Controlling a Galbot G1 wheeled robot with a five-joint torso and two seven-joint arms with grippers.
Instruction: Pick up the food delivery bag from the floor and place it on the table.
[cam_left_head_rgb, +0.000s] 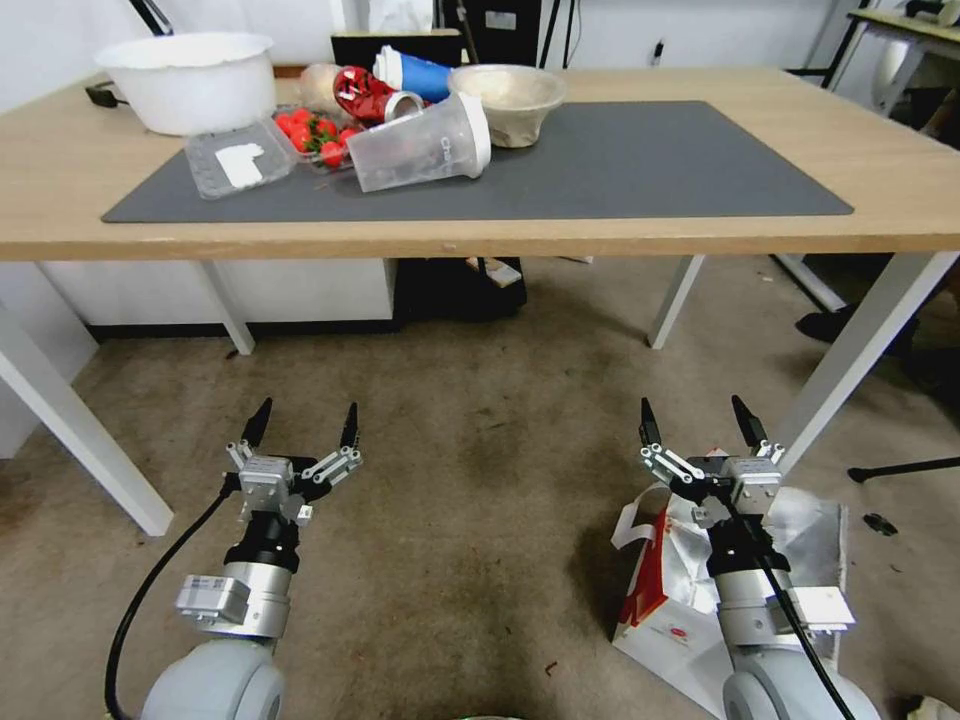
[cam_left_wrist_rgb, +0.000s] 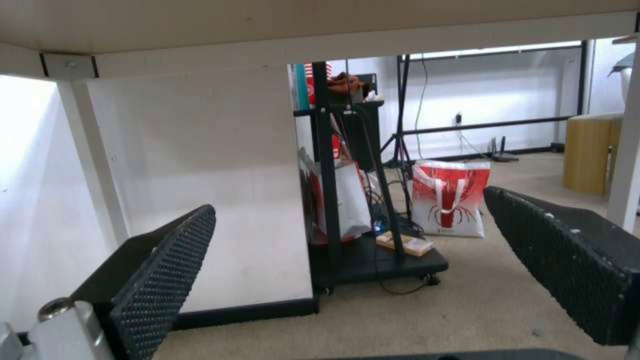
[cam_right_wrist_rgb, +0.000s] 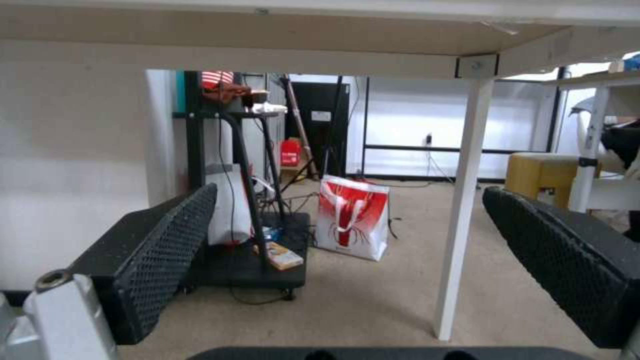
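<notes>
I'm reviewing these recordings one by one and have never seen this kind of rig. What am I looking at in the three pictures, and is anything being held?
This is a wheeled robot with two arms. The head view looks down from its head camera: the left gripper and right gripper both hang open over the carpeted floor, holding nothing. The food delivery bag, red and white with foil lining, lies on the floor under the right arm. Ahead stands the table with its dark mat, carrying a white bowl, a tipped clear cup, strawberries and other containers. The other two pictures come from wrist cameras, looking between each gripper's black fingers under the table.
</notes>
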